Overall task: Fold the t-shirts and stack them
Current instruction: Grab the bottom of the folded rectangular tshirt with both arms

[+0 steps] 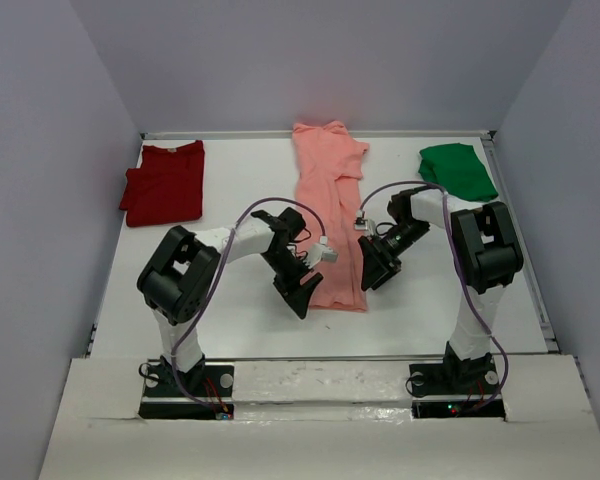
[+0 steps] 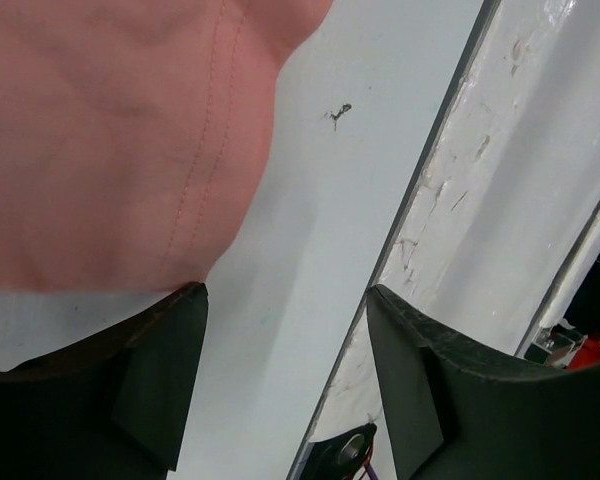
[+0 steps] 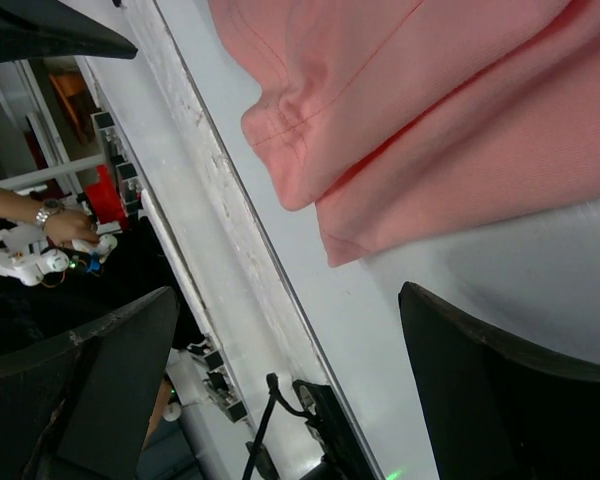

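Top external view: your left gripper [image 1: 302, 296] and right gripper [image 1: 372, 275], both spread open and empty, flank the near hem of the salmon-pink cloth t-shirt [image 1: 328, 200], a long narrow strip mid-way across the white table [image 1: 420, 310]. It looks half folded. The dark red t-shirt [image 1: 165, 182], far left, and the bright green t-shirt [image 1: 458, 170], far right, lie well apart; nothing is stacked yet.

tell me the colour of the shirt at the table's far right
The far-right t-shirt is bright green; the top external view shows it best.

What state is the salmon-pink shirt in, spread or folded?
Partly folded: the salmon-pink shirt lies as a long narrow strip, and the right wrist view shows doubled layers at its near hem.
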Action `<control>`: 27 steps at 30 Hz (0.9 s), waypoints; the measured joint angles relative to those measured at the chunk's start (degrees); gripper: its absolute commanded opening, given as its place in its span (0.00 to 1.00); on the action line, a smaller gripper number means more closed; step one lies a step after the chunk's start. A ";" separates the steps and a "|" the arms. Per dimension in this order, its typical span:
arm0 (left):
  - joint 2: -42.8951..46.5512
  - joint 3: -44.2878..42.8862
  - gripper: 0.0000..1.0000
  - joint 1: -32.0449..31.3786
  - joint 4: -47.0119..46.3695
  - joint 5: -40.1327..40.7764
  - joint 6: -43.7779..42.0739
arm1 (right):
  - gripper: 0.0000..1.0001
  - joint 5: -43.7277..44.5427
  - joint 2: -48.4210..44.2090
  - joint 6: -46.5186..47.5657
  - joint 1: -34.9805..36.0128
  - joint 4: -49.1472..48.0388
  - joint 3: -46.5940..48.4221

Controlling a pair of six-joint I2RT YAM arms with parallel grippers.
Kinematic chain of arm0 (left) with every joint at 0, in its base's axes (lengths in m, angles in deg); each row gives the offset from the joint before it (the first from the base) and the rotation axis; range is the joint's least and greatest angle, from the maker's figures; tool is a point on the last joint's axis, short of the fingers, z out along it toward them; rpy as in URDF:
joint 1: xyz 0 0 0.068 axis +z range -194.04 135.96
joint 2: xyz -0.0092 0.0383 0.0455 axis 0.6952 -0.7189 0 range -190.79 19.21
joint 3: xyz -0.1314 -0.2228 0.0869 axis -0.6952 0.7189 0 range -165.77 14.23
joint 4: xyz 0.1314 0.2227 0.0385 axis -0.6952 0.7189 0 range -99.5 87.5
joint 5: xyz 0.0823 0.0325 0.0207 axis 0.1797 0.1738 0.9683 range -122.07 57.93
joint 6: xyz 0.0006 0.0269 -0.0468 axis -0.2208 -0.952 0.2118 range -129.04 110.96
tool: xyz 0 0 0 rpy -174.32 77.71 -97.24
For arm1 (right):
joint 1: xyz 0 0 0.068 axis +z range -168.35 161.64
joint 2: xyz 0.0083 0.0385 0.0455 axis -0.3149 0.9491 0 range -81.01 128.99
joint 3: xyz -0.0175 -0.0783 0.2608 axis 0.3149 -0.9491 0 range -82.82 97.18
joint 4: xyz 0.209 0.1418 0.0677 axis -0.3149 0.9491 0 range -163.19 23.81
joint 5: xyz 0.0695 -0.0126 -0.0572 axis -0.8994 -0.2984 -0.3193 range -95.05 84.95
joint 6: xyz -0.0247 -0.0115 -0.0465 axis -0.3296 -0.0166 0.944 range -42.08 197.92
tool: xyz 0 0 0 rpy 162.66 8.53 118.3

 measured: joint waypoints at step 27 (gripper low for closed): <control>-2.12 0.02 0.53 0.13 -2.25 7.04 2.73 | 0.97 -0.39 0.63 1.84 0.00 1.42 0.09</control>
